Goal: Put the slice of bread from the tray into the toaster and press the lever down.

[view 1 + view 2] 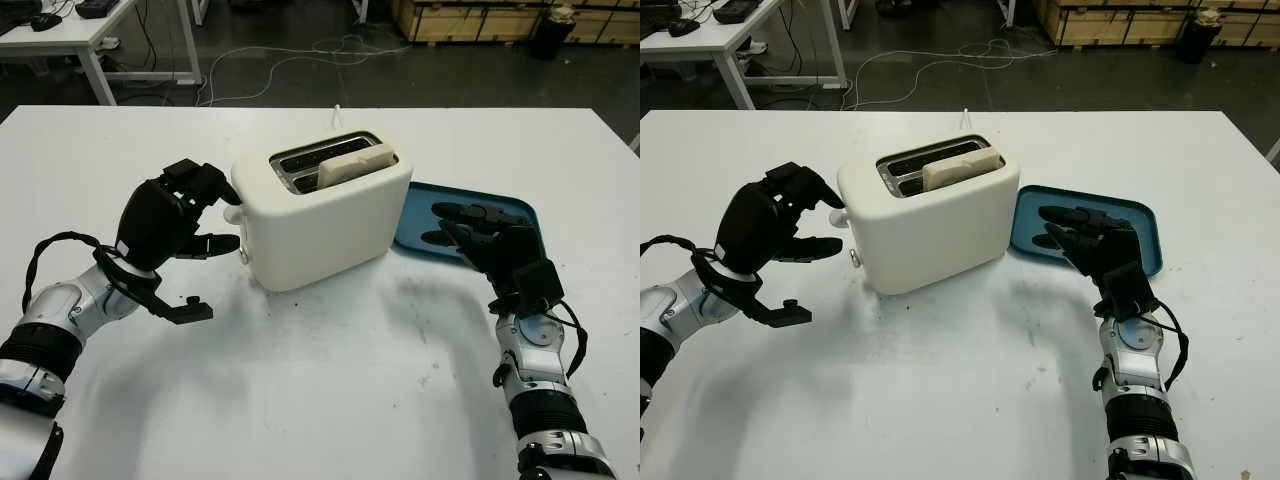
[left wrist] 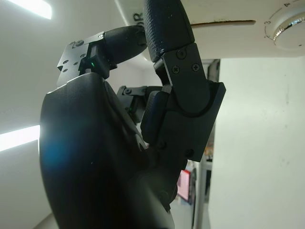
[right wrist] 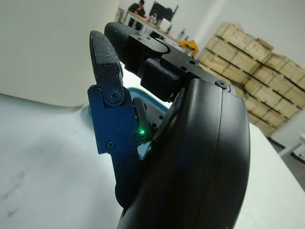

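Note:
The cream toaster [image 1: 330, 220] stands mid-table with the slice of bread [image 1: 355, 165] upright in its near slot, its top edge showing above the rim. My left hand [image 1: 215, 220] is at the toaster's left end. Its fingers curl over the white lever [image 1: 233, 213], with the thumb below it, and they grasp nothing. In the left wrist view the toaster's dial [image 2: 286, 28] lies just past the fingers [image 2: 167, 28]. My right hand [image 1: 470, 225] hovers open over the near left part of the teal tray [image 1: 505, 198], right of the toaster.
The white table runs wide on all sides, with its far edge behind the toaster. A white cord [image 1: 335, 115] leaves the toaster's back. Beyond the table are floor cables, another white table [image 1: 90, 30] and wooden crates [image 1: 480, 20].

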Controlling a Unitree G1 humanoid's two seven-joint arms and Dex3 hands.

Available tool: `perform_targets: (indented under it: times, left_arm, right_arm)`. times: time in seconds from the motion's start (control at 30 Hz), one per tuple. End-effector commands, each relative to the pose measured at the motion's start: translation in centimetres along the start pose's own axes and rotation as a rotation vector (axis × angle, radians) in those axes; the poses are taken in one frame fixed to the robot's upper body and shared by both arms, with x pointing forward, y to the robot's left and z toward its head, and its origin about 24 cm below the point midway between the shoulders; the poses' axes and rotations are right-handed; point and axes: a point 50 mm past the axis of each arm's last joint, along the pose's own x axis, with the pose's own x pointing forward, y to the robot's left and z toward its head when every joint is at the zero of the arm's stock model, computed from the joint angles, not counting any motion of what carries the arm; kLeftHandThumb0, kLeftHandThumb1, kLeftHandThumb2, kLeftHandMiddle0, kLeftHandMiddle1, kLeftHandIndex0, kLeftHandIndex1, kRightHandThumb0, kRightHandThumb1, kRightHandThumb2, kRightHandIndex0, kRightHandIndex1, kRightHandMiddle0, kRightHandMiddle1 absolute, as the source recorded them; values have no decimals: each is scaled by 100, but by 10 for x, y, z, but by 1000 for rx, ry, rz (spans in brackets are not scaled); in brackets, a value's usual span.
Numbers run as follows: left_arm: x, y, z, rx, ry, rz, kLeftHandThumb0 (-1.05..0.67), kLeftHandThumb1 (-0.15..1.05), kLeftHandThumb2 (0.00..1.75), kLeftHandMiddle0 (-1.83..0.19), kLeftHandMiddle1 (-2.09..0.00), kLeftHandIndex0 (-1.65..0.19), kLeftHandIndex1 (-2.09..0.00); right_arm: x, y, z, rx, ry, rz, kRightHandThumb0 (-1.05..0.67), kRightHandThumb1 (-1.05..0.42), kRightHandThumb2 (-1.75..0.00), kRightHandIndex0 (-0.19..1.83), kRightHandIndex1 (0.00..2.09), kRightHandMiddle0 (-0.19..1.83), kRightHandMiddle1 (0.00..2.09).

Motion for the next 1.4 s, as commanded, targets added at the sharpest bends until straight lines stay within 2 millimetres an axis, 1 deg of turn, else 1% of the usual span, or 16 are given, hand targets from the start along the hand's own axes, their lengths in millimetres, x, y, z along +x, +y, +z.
perform_targets:
  times: [0.0,0.1,0.17,0.23,0.33,0.57,0.67,0.8,0.87,0.97,1.0,1.03,1.1,1.17,1.23,1.37]
  left_arm:
    - [-1,0,-1,32,19,-17,-89,92,76,-46,-175,0,-172]
    - [-1,-2,-1,56,40,-4,-92,92,69,-15,-175,-7,-174]
    - [-1,-3,-1,71,55,9,-96,92,66,-3,-175,-20,-174]
    - [-1,-4,-1,78,65,34,-96,92,65,-1,-175,-27,-175]
    - [-2,-5,-2,88,75,43,-93,92,69,0,-175,-32,-175]
    - [-3,-11,-6,115,117,49,-83,92,94,0,-175,-59,-175]
    - [-3,-13,-7,103,135,22,-85,92,94,0,-175,-71,-175]
    - [-3,-14,-5,87,120,-12,-86,92,92,-1,-175,-75,-175]
    - [-2,-14,-4,64,119,-22,-87,92,90,-7,-175,-72,-175]
    - [-3,-13,-3,39,108,-58,-94,92,83,-63,-175,-39,-175]
    - [-3,-13,-3,31,103,-71,-97,92,84,-78,-175,-23,-174]
    - [-3,-14,-2,19,99,-72,-99,92,84,-84,-175,-14,-173]
    - [-4,-16,-1,6,96,-68,-101,92,81,-89,-175,-4,-168]
    - [-4,-18,1,5,95,-61,-100,92,79,-90,-175,-3,-168]
    - [-3,-20,2,9,98,-55,-99,92,78,-94,-175,-7,-173]
    - [-2,-24,4,-9,99,-46,-97,92,79,-100,-175,-18,-174]
  right_arm:
    - [2,-2,2,-7,-16,-5,-51,-91,0,124,29,120,0]
    - [2,-2,1,-4,-14,-8,-51,-91,0,124,30,119,0]
    - [2,-3,1,1,-12,-9,-52,-90,0,124,30,119,0]
    - [2,-3,1,5,-8,-11,-52,-90,0,124,30,120,0]
    - [1,-3,1,7,-9,-11,-52,-90,0,124,29,120,0]
    - [1,-2,2,7,-5,-14,-51,-90,0,124,29,120,0]
    - [1,-3,2,3,-8,-11,-52,-90,0,124,30,120,0]
    - [1,-3,1,4,-7,-12,-52,-90,0,124,30,119,0]
    - [1,-3,1,2,-5,-13,-52,-90,0,124,30,119,0]
    - [1,-4,0,2,-4,-13,-52,-90,0,124,29,119,0]
    - [1,-3,0,3,-6,-12,-51,-90,0,124,29,119,0]
    - [1,-3,0,4,-7,-12,-51,-90,0,124,29,120,0]
    - [1,-3,0,8,-6,-12,-52,-90,0,125,30,120,0]
    - [1,-3,0,7,-4,-13,-52,-90,0,125,30,120,0]
    - [0,-3,0,3,-2,-14,-53,-90,0,125,30,120,0]
    - [0,-3,0,1,-1,-15,-52,-90,0,124,29,120,0]
